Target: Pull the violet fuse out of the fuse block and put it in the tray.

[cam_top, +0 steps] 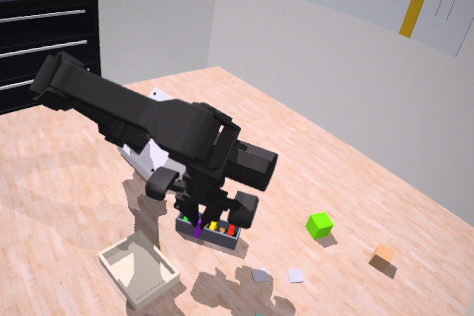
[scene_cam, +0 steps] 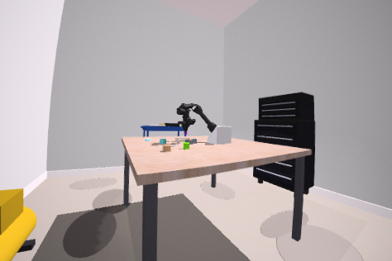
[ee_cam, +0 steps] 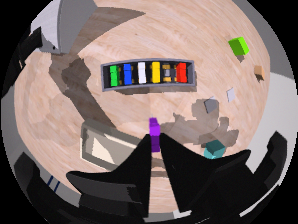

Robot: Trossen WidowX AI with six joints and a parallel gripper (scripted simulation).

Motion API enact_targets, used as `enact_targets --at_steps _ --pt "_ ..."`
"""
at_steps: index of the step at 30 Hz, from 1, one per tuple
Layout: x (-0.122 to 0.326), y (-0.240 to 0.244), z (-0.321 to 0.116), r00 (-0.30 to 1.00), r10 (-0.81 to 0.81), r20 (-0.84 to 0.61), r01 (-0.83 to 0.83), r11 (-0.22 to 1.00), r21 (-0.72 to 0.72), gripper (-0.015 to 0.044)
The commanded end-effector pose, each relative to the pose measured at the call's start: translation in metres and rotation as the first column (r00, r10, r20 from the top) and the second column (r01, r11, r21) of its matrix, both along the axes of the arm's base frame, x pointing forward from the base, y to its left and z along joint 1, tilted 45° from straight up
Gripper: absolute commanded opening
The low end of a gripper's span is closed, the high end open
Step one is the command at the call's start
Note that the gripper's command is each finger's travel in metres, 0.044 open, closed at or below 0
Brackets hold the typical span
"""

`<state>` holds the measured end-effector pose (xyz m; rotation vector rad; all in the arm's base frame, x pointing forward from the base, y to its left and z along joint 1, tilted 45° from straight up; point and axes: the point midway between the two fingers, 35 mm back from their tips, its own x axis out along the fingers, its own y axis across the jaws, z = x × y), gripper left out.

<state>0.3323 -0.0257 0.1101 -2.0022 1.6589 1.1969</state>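
Note:
My gripper is shut on the violet fuse, which hangs free of the block, above the table. The fuse block holds green, blue, white, yellow and red fuses in the wrist view, with one bare slot between the yellow fuse and the red fuse. In the top view the violet fuse overlaps the block's near side. The beige tray stands near the block; no fuse shows in it, and my finger hides part of it in the wrist view.
A green cube and an orange block lie to the right. Two flat tiles lie between them and the block. A teal block shows too. A pale sloped box stands behind.

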Motion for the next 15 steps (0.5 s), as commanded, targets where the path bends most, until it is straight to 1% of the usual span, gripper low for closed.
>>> enact_targets --at_steps 1,12,15 --pt "-0.009 -0.024 0.02 1.0 0.002 -0.011 -0.002 1.0 -0.008 0.0" --pt "-0.04 -0.075 0.07 1.0 -0.001 -0.012 0.0 1.0 -0.025 0.0" --pt "-0.046 -0.082 0.077 1.0 -0.001 -0.013 0.001 1.0 -0.029 0.0"
